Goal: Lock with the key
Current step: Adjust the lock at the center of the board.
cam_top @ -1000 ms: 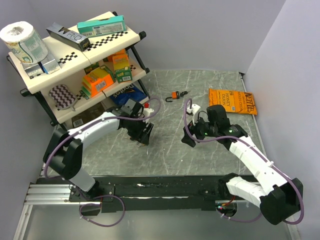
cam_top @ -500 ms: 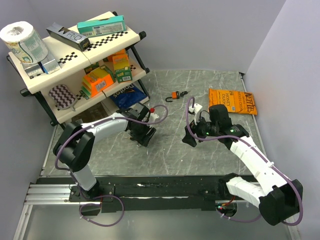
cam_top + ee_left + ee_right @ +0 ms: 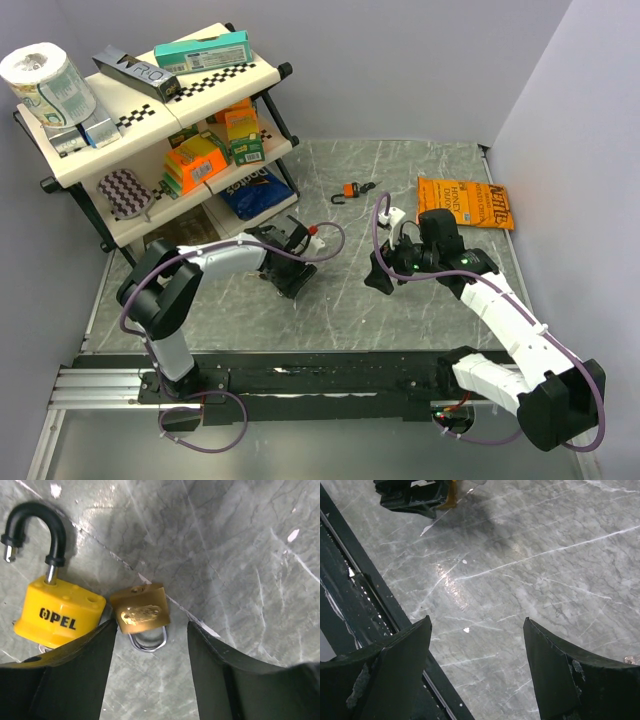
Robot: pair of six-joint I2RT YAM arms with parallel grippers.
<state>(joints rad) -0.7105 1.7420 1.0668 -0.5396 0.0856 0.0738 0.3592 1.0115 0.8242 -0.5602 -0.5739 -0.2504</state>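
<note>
The yellow padlock [image 3: 60, 612], at nine o'clock in the left wrist view, bears "OPEL" in black on its face, the orange chip bag [image 3: 465, 203] at two o'clock in the top view reads "HONEY DIJON" and "KETTLE", and print on the shelf boxes [image 3: 197, 160] is too small to read.

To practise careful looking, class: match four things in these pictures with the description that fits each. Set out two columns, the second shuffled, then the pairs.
1 yellow padlock
2 brass padlock
3 chip bag
4 toilet roll

A on the top shelf of the rack
B black shackle, swung open
C flat on the table, far right
D silver shackle

Pairs: 1-B, 2-D, 3-C, 4-A
</note>
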